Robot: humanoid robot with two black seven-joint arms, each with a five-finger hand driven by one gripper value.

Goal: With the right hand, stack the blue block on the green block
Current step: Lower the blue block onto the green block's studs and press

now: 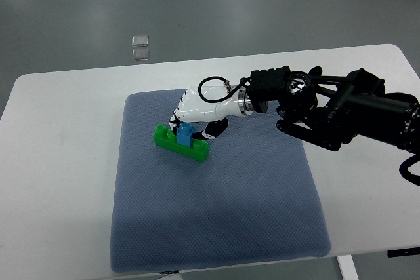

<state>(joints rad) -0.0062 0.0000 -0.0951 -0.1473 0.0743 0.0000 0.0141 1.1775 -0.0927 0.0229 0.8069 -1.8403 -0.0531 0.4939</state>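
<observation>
Item: blue block (186,136) seated atop green block (181,143) on the blue mat (216,227) over the desk (59,116), right hand (197,113) above it, fingers (177,121) apparently curled around the blue block; stacking seemingly done, release remaining

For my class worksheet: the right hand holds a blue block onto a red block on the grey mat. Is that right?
Not quite: the lower block is green, not red, as the top view shows. The right hand does hold the blue block onto it, on the grey mat.
</observation>
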